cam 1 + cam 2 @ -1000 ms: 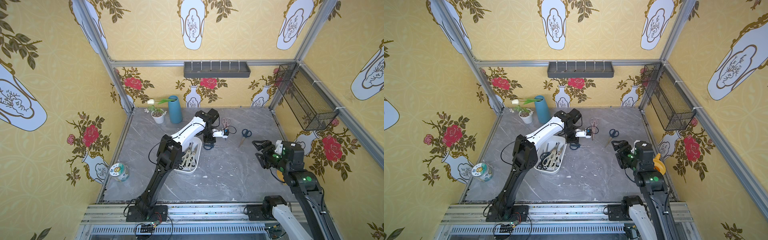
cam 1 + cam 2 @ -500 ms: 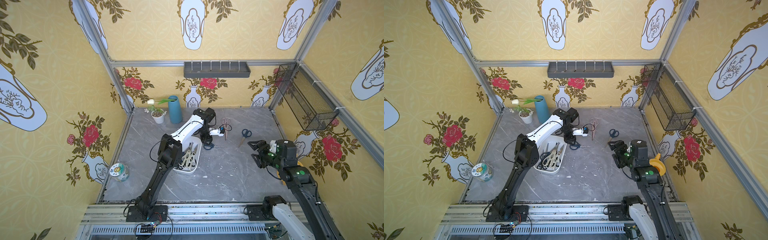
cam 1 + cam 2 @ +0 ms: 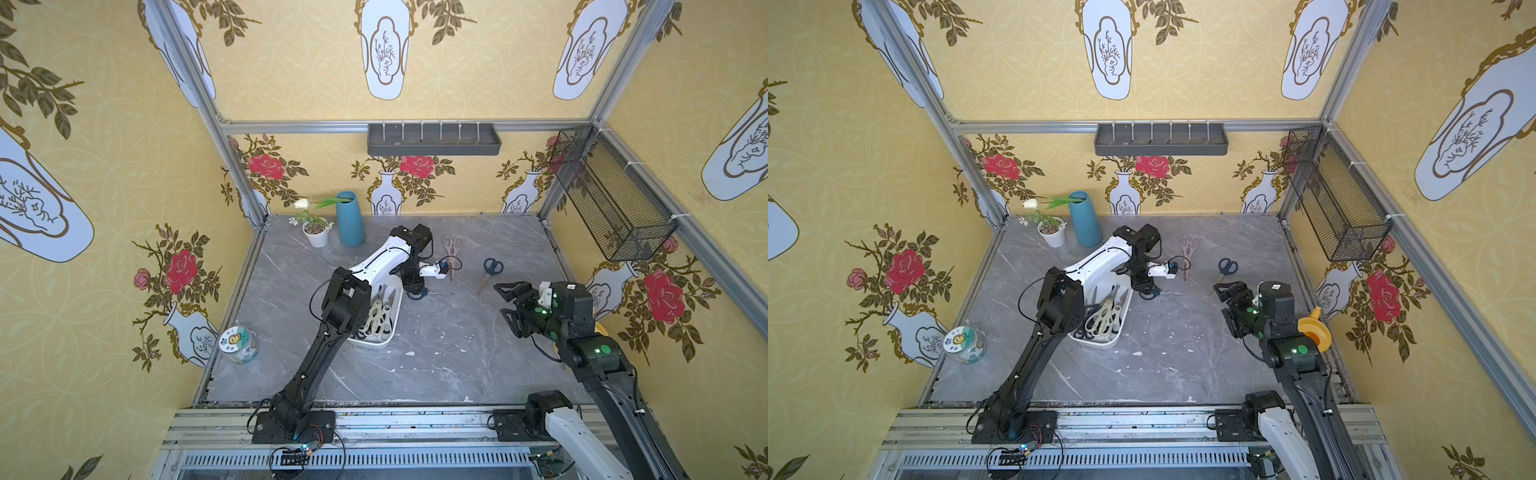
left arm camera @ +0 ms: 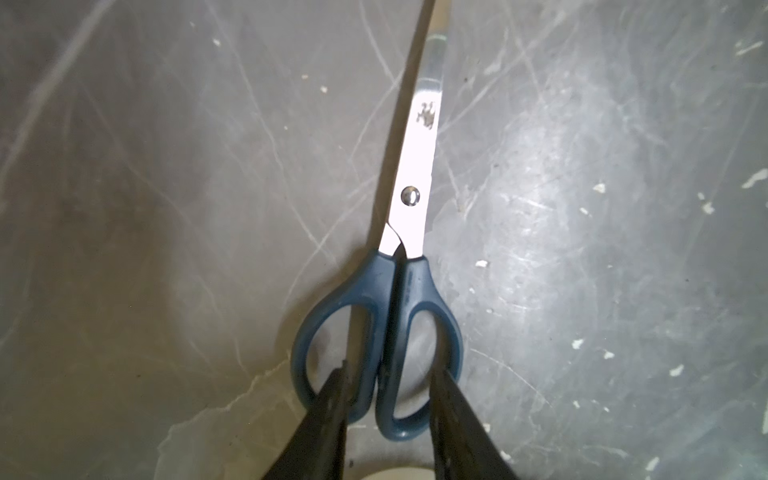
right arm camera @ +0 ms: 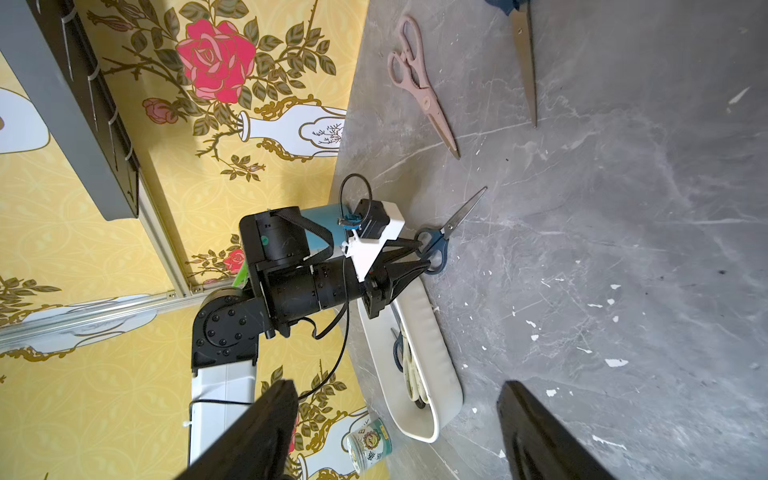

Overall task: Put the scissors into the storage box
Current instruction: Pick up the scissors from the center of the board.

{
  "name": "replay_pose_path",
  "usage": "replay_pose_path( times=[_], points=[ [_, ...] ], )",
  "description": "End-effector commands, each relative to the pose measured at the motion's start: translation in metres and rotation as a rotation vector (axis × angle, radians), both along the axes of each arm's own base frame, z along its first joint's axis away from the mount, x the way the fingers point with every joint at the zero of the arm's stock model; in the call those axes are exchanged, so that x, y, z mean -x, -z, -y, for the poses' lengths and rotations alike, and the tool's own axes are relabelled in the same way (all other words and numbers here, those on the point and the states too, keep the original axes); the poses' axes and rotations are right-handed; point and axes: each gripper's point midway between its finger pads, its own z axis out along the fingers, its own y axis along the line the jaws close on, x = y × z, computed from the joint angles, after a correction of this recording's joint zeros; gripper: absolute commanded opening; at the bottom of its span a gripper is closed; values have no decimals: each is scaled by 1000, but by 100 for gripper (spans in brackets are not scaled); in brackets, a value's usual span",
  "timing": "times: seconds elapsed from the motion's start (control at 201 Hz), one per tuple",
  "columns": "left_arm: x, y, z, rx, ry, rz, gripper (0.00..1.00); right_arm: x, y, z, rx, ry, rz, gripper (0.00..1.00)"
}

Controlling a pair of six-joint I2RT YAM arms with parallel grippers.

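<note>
three pairs of scissors lie loose on the grey tabletop (image 3: 436, 357). more lie in the storage box (image 3: 376, 341), among them cream scissors (image 3: 1104, 318) beside dark-handled ones. clock directions here follow both top views, with the far wall at 12 o'clock.

the box sits just toward 9 o'clock of the tabletop's middle, its long side running from 6 o'clock up toward 1. the navy scissors (image 3: 432, 293) lie flat just off the box's 1 o'clock corner, handle nearest the box and closed blades pointing to 3 o'clock.

the left hand (image 4: 390, 370) is down on that handle and released, not clenched. its fingers (image 4: 324, 432) stand apart, one tip inside one finger loop and the other at the outer rim of the second loop. the pair rests on the tabletop.

the pink scissors (image 3: 451, 249) lie at 1 o'clock of the navy pair, blades toward 6. the blue scissors (image 3: 489, 270) lie at 2 o'clock of it, handle toward 12 and tip toward 7.

the right hand (image 3: 500, 299) hangs over the 3 o'clock side of the tabletop, released and spread wide, with nothing between its fingers. it points toward 9 o'clock, and its fingertips appear near the blue pair's tip.

a teal vase (image 3: 350, 224) and a white plant pot (image 3: 316, 236) stand at 11 o'clock. a round tin (image 3: 239, 345) sits by the 8 o'clock edge.
</note>
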Motion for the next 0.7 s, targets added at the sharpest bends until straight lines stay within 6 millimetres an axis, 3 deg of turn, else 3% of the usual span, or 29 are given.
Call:
replay_pose_path(
  times=[0.0, 0.229, 0.363, 0.543, 0.692],
  points=[
    [0, 15, -3, -21, 30, -2, 38, -7, -6, 1, -4, 32, 32, 81],
    [3, 35, -8, -54, 47, 1, 41, -11, -2, -10, 5, 18, 29, 81],
    [2, 39, -8, -60, 51, 12, 27, -12, 1, -19, 22, 8, 26, 82],
    [5, 22, -1, -19, 56, 20, 18, -12, 3, -25, 65, 22, 27, 81],
    [7, -5, 9, 45, 36, 27, 16, -9, 4, -25, 88, 35, 24, 81]
  ],
)
